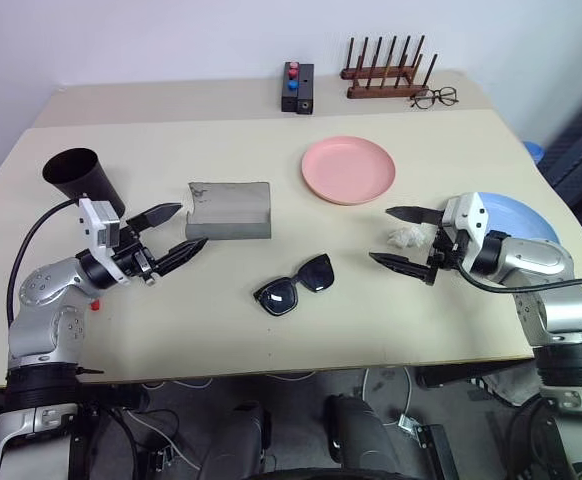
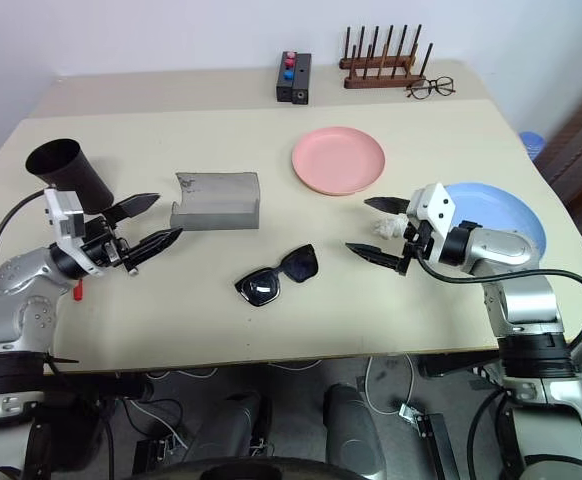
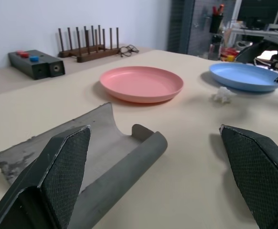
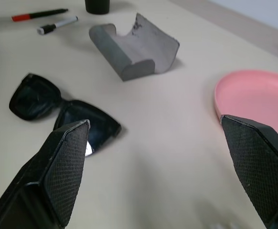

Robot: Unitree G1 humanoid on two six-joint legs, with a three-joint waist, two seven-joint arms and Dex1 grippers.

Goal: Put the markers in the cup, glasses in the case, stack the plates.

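Sunglasses (image 1: 294, 286) between wide-open (empty) claws

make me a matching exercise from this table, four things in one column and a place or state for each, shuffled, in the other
Things:
1. pink plate
2. sunglasses
3. cup
4. blue plate

Places or states:
A. partly hidden behind the right arm
B. near the table's far left side, behind the left arm
C. in the open between the two open grippers, nearer the front edge
D. right of the grey case, toward the back

Pairs: 1-D, 2-C, 3-B, 4-A
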